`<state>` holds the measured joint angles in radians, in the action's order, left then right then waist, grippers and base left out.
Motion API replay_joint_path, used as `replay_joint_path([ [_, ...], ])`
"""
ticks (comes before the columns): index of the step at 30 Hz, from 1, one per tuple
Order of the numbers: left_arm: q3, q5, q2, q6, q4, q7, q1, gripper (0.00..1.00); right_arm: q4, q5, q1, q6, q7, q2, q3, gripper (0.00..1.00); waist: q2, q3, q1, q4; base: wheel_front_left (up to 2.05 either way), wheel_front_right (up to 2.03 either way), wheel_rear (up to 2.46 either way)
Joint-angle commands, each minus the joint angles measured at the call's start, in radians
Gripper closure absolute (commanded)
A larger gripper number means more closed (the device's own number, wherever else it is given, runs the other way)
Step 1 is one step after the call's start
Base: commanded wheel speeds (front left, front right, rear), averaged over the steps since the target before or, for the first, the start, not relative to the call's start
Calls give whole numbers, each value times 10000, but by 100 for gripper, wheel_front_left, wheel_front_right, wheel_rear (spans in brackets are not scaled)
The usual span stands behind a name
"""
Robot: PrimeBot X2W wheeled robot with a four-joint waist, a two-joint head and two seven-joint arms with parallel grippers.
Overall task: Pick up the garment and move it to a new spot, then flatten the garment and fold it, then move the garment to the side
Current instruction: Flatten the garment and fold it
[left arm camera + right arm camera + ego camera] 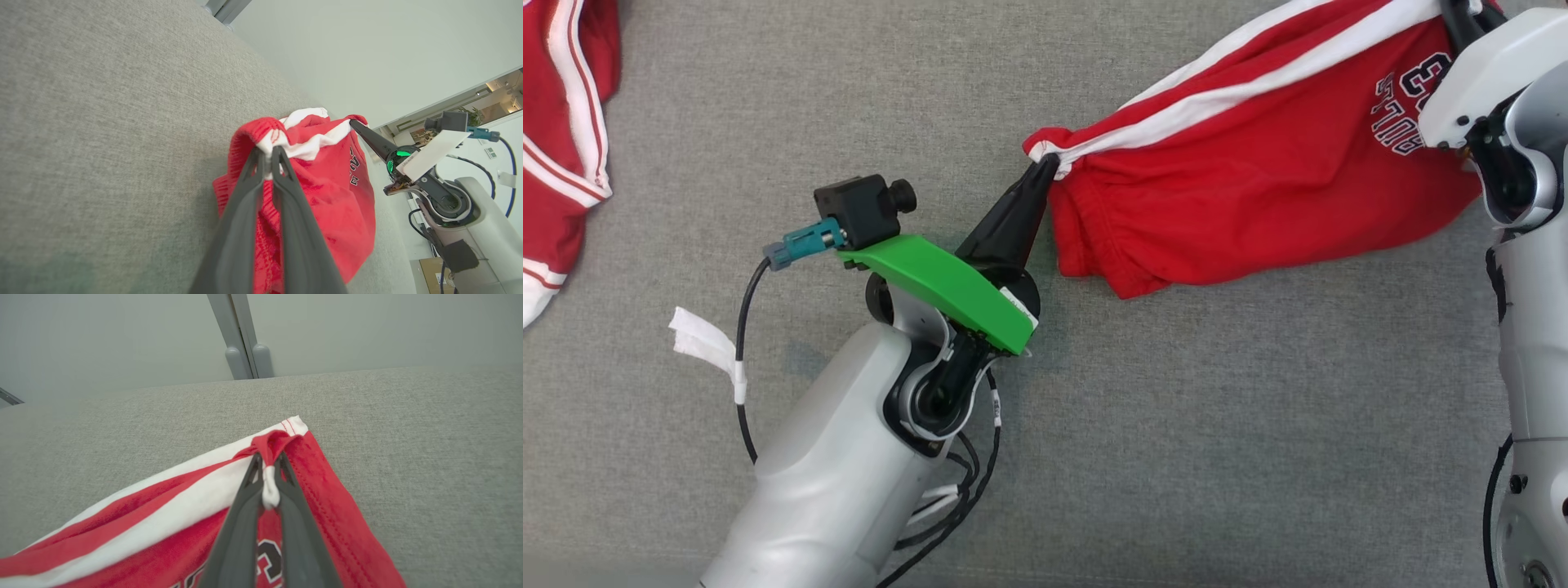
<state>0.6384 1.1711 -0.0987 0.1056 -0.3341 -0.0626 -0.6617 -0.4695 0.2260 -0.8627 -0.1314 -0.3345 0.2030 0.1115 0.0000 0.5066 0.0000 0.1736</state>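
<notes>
L pincer, R pincer grip garment edges

Premises: indoor robot test room, lab or office type. Evidence: grey cloth-covered table; bare pale wall and grey post behind the table; lit room with plant beyond the table; brown box below the table edge.

Red shorts with white stripes and black lettering, grey surface, green bracket, red-white garment at nine o'clock
</notes>
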Motion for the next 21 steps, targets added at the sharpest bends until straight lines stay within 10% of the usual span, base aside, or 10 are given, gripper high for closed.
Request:
replay_joint_path([
  [1,-7,-7,38,38,-99,-77,-219,0,-179,-176,-186,15,244,-39,127,38,0,80,0,81,0,0,0],
  [2,-3,-39,56,32,-159,-120,-235,0,-334,-250,-229,15,316,-95,246,0,0,83,0,86,0,0,0],
  [21,-878,-4967,-810,-1272,2315,-2020,1681,0,-536,-2472,-98,15,481,1154,-998,0,0,61,0,121,0,0,0],
])
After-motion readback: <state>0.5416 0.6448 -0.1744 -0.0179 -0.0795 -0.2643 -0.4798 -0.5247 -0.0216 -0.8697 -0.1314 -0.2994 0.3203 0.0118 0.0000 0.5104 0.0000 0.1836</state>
